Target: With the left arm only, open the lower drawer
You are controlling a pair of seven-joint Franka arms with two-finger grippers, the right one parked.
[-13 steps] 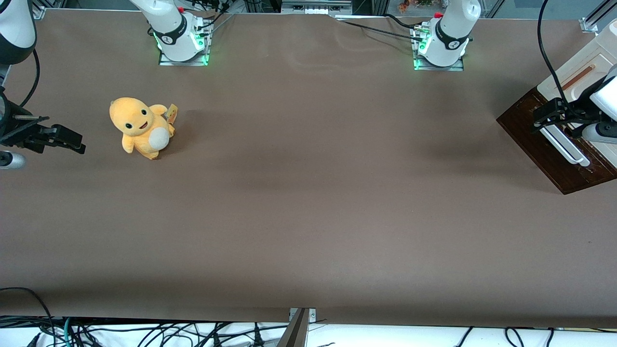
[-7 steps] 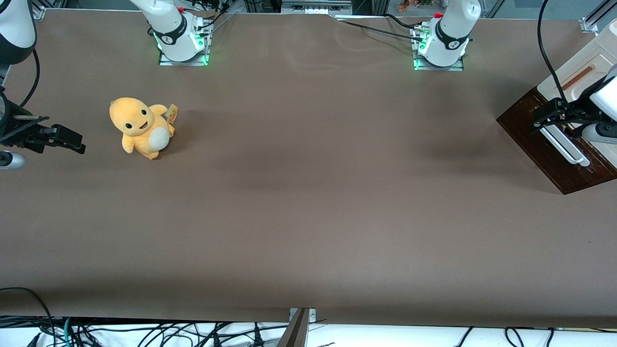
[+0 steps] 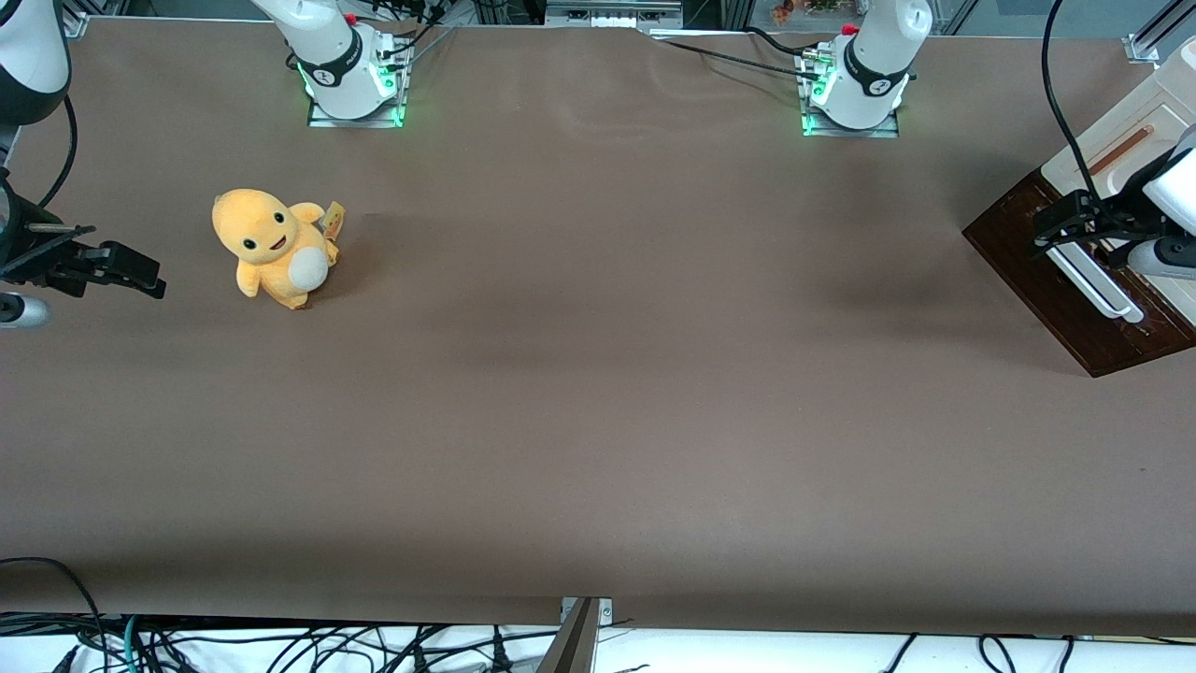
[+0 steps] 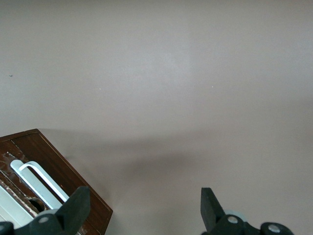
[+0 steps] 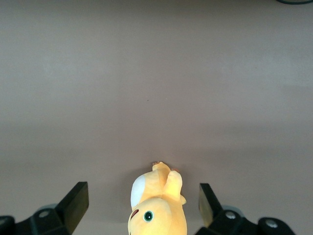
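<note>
Nothing has visibly moved since the earlier frames: the left arm (image 3: 1163, 201) keeps its place at the right edge of the front view, and the plush toy (image 3: 274, 246) sits where it sat.

The table (image 3: 598, 393) wears a smooth, matte brown covering with faint ripples near the arm bases. At its working arm's end stands a cream cabinet (image 3: 1121, 140) with an orange-brown slot, and under it the lower drawer (image 3: 1046, 271), its front a glossy dark brown wood with some scuffing. A long, rounded white bar handle (image 3: 1093, 280) runs along that front. No gap or pale interior shows, so the drawer looks closed.

The black two-finger tool (image 3: 1060, 224) is over the drawer front at the end of the handle farther from the front camera. In the wrist view the tool (image 4: 144, 208) has its blunt black fingers (image 4: 78, 205) spread wide apart with only bare table between them; they grip nothing. One finger overlaps the dark drawer front (image 4: 63, 171) just beside the looped end of the white handle (image 4: 41, 181); whether it touches cannot be told.

The soft, fuzzy orange toy with a pale belly is well apart, toward the parked arm's end.
</note>
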